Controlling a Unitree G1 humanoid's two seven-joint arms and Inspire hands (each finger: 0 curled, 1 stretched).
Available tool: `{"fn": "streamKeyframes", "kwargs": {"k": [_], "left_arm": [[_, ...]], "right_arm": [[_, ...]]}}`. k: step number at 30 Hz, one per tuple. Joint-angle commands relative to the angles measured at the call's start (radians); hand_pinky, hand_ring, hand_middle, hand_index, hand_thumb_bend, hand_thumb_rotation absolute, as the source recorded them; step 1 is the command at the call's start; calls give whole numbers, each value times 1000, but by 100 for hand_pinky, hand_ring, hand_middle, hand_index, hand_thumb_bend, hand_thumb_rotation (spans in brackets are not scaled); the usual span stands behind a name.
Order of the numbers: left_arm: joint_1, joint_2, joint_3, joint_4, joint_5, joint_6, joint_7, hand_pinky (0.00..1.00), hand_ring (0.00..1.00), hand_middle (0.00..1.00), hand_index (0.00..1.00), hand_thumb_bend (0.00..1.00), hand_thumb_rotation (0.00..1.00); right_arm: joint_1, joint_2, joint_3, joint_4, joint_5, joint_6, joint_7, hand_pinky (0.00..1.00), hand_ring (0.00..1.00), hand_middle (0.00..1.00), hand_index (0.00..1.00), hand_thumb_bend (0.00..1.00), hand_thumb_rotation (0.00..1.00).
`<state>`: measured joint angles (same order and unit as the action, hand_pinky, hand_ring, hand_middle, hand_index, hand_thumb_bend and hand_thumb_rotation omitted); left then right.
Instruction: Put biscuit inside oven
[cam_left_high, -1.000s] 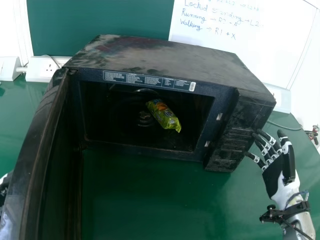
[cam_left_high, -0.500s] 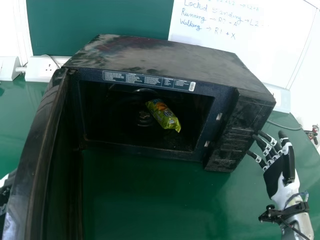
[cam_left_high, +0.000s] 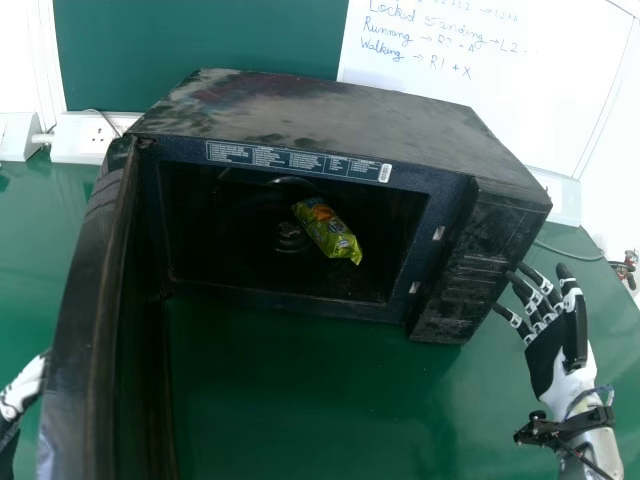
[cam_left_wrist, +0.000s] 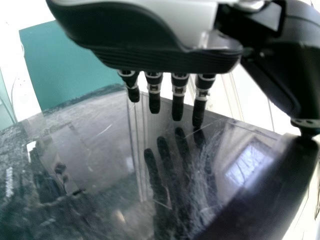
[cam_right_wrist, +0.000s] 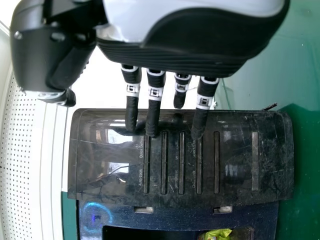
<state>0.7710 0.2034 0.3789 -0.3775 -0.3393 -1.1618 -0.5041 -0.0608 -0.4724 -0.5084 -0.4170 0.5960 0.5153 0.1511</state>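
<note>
Have the door (cam_left_high: 85, 300) swung farther inward than in the earlier frames, with the left hand (cam_left_high: 22, 390) reaching farther in at the head view's left edge. Find the biscuit (cam_left_high: 328, 232) unmoved, aslant near the middle inside the oven (cam_left_high: 330, 110). Hold the right hand (cam_left_high: 546, 358) beside the panel (cam_left_high: 465, 280), almost as before, with extended fingers spread. At the door, in the left wrist view, hold straight fingers slightly apart; cannot tell touching from just apart at the tips. See them mirrored in glossy, scratched black. See crinkled, shiny green wrapping with orange patches, a boxy black body with a dusty, smudged top, long ribbed buttons, and a smooth green table (cam_left_high: 290, 400).
</note>
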Motion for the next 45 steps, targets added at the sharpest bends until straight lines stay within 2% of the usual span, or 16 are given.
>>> {"fn": "streamKeyframes", "kwargs": {"k": [1,9,18,26,29,30,31,33,35,36,37,40,42,43,44,45], "left_arm": [[-1,14,15,18,22,-17,11,77,82,86,84,97,100],[42,70,14,-9,46,15,27,75,81,86,83,96,100],[-10,118,127,40,159,-80,39,72,82,87,83,99,100],[1,137,141,10,195,-50,64,72,82,86,83,97,100],[1,145,146,-10,210,-39,69,72,81,86,83,98,100],[1,146,151,-23,218,-29,72,72,81,86,83,98,100],[5,152,156,-35,225,-18,70,72,82,86,83,98,100],[10,160,173,-62,244,6,67,73,82,86,83,97,100],[12,171,175,-80,250,25,66,72,82,86,83,96,100],[8,173,182,-86,258,29,67,72,82,86,82,95,100],[5,176,187,-94,263,35,68,72,81,85,81,94,100],[-4,186,205,-110,280,48,67,71,82,85,82,94,100],[-4,196,222,-118,296,59,63,69,81,85,81,94,100],[-10,202,221,-113,299,59,64,68,80,84,80,95,100],[-12,208,222,-109,300,61,64,68,79,84,80,95,100],[-12,217,221,-110,298,66,63,67,79,84,80,95,100]], "right_arm": [[-8,6,-2,-10,-6,-2,-10,70,79,79,82,68,100],[-13,9,0,-2,-18,-13,-7,75,83,84,86,77,93],[-13,25,1,-13,-33,-21,-21,71,84,85,89,84,87],[-20,41,1,-17,-39,-20,-35,71,81,84,89,88,86],[-26,45,2,-13,-44,-21,-40,68,76,84,90,74,68],[-28,45,2,-11,-46,-23,-39,66,74,82,89,61,37],[-30,45,2,-8,-48,-29,-36,65,73,82,89,58,30],[-33,45,2,-6,-56,-36,-35,68,73,83,87,57,29],[-33,44,3,-5,-64,-45,-32,69,74,83,86,65,72],[-33,45,4,-6,-66,-47,-32,70,73,83,86,64,69],[-33,46,4,-6,-68,-47,-31,69,72,82,85,61,35],[-34,44,4,-1,-71,-55,-20,68,72,82,85,56,42],[-35,46,4,-3,-74,-55,-24,70,71,82,86,59,23],[-36,47,4,-3,-74,-56,-25,71,71,82,86,57,31],[-37,46,4,-4,-75,-57,-25,72,71,82,87,57,63],[-38,46,4,-3,-75,-59,-23,73,71,83,88,57,75]]}}
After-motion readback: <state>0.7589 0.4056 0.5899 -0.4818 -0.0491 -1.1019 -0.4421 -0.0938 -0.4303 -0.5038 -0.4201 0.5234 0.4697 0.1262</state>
